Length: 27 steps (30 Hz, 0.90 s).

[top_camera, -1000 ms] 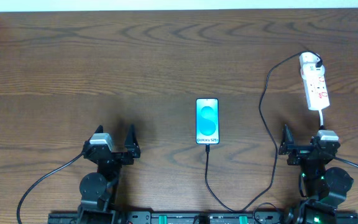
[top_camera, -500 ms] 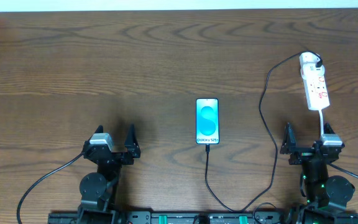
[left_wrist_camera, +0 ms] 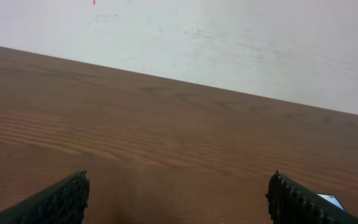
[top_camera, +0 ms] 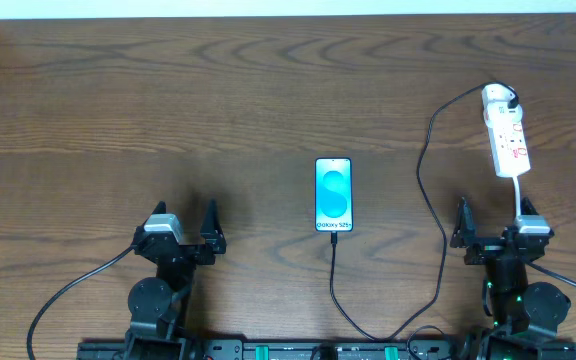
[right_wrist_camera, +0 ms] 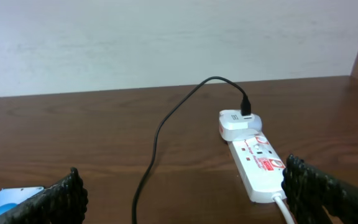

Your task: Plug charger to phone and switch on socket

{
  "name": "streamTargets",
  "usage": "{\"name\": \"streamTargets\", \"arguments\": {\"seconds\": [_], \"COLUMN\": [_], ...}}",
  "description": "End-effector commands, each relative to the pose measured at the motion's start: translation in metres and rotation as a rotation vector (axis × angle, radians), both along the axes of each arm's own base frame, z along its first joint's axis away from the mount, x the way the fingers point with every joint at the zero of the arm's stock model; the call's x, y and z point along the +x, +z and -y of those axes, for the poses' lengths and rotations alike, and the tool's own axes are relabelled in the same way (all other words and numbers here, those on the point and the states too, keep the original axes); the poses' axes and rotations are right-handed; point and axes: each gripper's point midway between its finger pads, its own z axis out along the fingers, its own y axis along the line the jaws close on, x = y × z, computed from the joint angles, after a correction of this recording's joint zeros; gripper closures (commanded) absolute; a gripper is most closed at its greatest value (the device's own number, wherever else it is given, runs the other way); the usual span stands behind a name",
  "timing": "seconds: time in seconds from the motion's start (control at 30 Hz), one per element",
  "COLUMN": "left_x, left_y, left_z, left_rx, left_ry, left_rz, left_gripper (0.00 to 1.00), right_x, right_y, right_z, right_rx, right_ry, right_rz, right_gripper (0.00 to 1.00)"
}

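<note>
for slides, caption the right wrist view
Open right gripper faces power strip; white adapter at its far end, charger cable trailing left

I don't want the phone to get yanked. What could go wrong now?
The charger cable loops close beside the open right gripper; reaching for the socket might snag it and tug the phone. The socket just lies flat, unheld, so a push on it could slide it away.

Black arms (top_camera: 154, 297), ribbed claw fingers (left_wrist_camera: 61, 202), grey wrist caps (top_camera: 161, 224)
</note>
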Motion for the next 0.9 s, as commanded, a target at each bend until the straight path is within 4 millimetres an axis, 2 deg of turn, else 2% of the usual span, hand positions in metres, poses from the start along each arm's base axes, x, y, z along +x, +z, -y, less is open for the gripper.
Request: {"name": "streamTargets", "arguments": {"seconds": [0.0,0.3,0.6,0.87], "left_x": [-0.001,-0.001,-0.001,-0.001], "left_y": [-0.017,-0.017,-0.017,-0.017], "left_z": [-0.004,-0.004,-0.004,-0.004], "left_rx": [0.015,0.015,0.015,0.015], "left_ry": [0.017,0.017,0.017,0.017], "left_rz": [-0.053,-0.053,-0.053,-0.053], "left_gripper": [0.09,0.09,0.09,0.09], "right_x": [0.0,0.0,0.001,0.001], "right_y": [-0.001,-0.001,-0.003,-0.006], "right_z": [-0.005,-0.017,-0.003,0.001], "right_rx": [-0.044,-0.114,-0.018,0.016], "right_ry": [0.02,0.072,-0.019,-0.077], "right_rz": [0.002,0.006,-0.008,-0.021], "right_gripper": [0.01,0.01,0.01,0.01]}}
